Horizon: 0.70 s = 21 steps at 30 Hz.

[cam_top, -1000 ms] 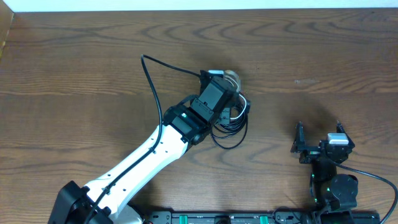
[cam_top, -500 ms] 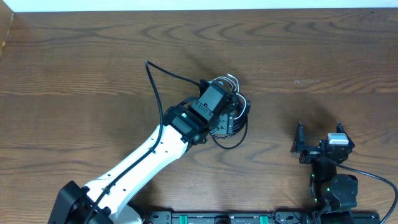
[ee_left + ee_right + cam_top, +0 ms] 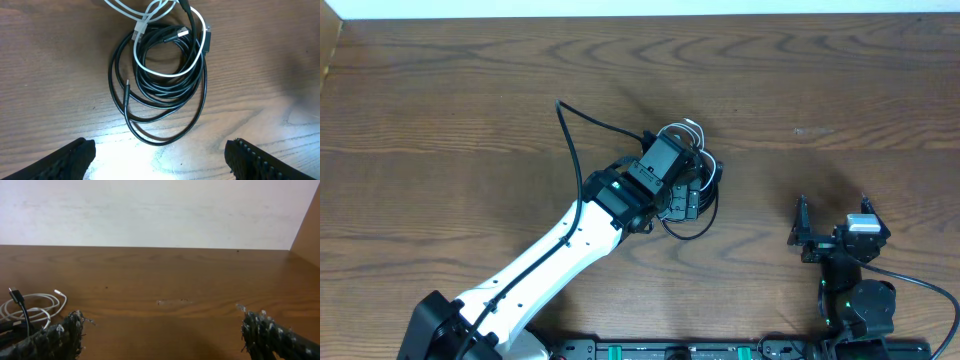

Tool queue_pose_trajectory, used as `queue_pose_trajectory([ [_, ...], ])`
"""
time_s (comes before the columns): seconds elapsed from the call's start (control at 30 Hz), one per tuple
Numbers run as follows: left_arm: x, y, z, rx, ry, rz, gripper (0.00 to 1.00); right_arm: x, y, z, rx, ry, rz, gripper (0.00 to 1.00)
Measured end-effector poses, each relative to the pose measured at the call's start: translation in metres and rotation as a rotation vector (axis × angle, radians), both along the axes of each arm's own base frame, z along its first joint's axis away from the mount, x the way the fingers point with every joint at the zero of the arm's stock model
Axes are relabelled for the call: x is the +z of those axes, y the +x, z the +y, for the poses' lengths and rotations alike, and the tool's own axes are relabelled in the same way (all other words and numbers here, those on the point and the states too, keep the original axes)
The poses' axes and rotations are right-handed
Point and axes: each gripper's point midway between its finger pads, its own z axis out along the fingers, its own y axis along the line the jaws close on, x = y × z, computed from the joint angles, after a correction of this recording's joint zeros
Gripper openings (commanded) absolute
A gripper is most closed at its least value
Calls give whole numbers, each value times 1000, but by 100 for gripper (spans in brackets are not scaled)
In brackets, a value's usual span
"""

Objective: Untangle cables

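Left gripper (image 3: 160,148) has just let go. A second ago you had it closed down on the tangle; now its fingers stand wide apart above the heap, with nothing between them. The release has freed nothing that I can see. All 3 cables still lie in 1 pile on the table (image 3: 440,110), just right of centre and directly under that wrist. The white cable (image 3: 140,31) loops across and through the coiled black cables (image 3: 203,75), and its upper strands run out of the wrist view. By my reading the untangling has barely begun, so you will need a fresh grasp. The white loop looks like the likeliest strand to draw clear, while something holds the black coils down. Your right gripper (image 3: 832,215) is parked well apart near the front edge, fully open and empty, and could do that.
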Motion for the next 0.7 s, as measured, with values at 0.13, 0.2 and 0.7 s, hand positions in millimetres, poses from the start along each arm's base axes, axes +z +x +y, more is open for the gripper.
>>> queue_pose_trajectory([
  [0.13, -1, -1, 1, -1, 4, 4, 89, 0, 0, 0, 0, 0, 0, 99],
  [0.2, -2, -2, 2, 0, 10, 12, 90, 0, 0, 0, 0, 0, 0, 99],
  [0.7, -6, -8, 7, 0, 34, 38, 90, 0, 0, 0, 0, 0, 0, 99],
])
